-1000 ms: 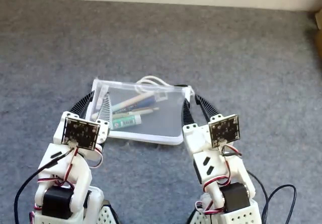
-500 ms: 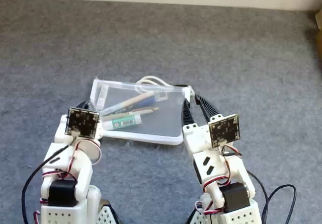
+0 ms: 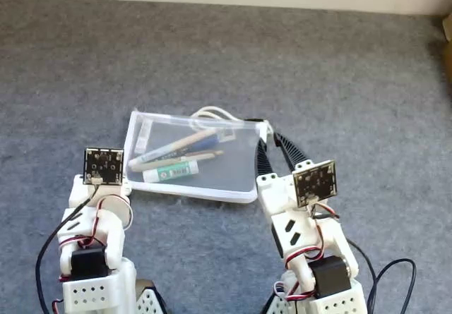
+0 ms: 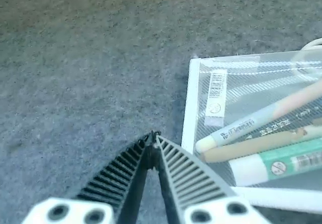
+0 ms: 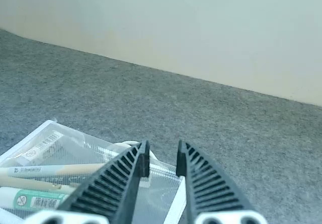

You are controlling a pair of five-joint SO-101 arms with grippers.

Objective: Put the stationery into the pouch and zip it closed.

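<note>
pulled back from the pouch [image 3: 212,184], my left gripper [image 4: 153,136] is clenched empty, right gripper [image 5: 162,149] parted at its corner, as the pens [image 3: 178,146] look stowed.

The desk [image 3: 339,74] wears a grey, carpet-like covering — evenly lit — that runs back to a pale, plain wall [image 5: 201,27] along its far edge

Cut off and covered parts
The clear plastic pouch with a white border [image 4: 189,103] is cut off at the left wrist view's edge, as are the pale-capped pen [image 4: 236,132] and green-and-white tube [image 4: 282,164] inside; one corner is covered by the right gripper's [image 5: 162,157] black ribbed fingers [image 5: 118,181].
</note>
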